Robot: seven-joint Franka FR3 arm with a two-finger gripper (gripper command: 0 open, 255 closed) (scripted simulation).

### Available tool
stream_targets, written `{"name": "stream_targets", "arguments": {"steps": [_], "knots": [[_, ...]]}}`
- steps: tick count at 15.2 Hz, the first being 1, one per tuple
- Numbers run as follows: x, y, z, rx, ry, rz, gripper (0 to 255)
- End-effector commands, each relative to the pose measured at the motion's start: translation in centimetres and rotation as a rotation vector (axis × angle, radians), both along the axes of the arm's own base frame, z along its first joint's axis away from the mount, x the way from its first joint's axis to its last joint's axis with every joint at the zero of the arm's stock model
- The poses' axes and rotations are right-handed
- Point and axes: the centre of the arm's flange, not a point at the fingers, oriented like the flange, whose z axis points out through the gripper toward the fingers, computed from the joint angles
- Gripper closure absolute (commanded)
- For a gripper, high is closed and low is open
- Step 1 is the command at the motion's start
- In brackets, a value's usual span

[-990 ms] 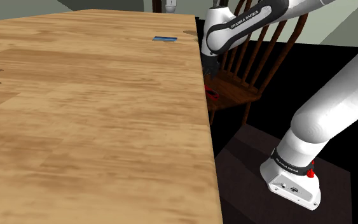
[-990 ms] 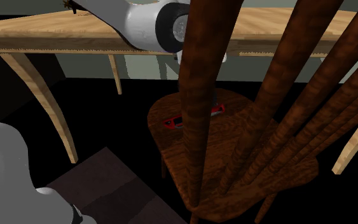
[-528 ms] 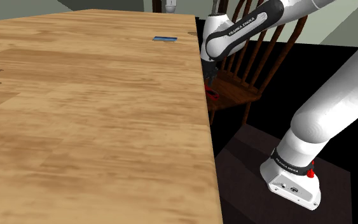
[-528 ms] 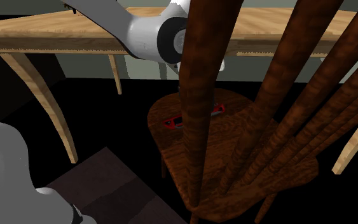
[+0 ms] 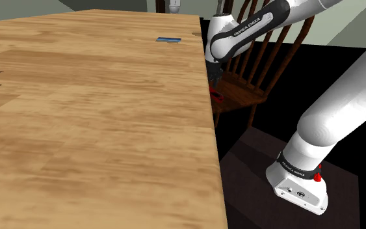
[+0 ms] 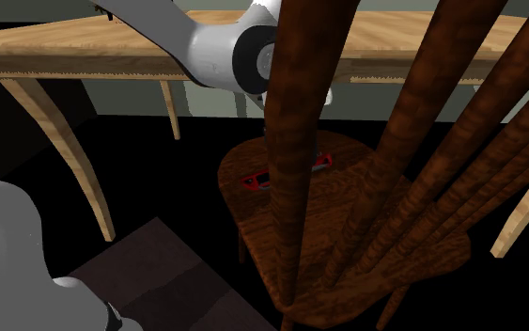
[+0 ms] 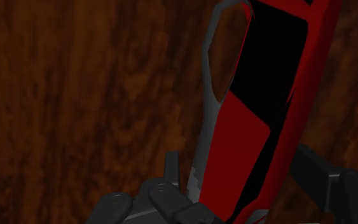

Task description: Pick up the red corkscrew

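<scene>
The red corkscrew [image 7: 241, 140] lies flat on the brown wooden seat of a chair [image 6: 365, 226]. The chair stands just beside the big wooden table [image 5: 97, 117]. The black gripper [image 7: 238, 168] is down over the corkscrew. Its two fingers [image 7: 311, 168] are open, one on each side of it.

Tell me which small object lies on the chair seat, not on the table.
The red corkscrew does: it lies on the dark chair seat, while the flat blue object rests on the light wooden table.
</scene>
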Motion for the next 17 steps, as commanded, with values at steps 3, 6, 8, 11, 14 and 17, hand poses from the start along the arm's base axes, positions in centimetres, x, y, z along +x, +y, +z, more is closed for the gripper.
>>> {"name": "stream_targets", "arguments": {"steps": [3,6,8,11,14,17], "knots": [[0.0,0.0,1.5,0.000,0.002,0.001,255],[0.0,0.0,3.1,0.000,0.002,0.001,255],[0.0,0.0,4.1,0.000,0.002,0.001,255],[0.0,0.0,5.7,0.000,0.002,0.001,255],[0.0,0.0,7.3,0.000,0.002,0.001,255],[0.0,0.0,7.9,0.000,0.002,0.001,255]]}}
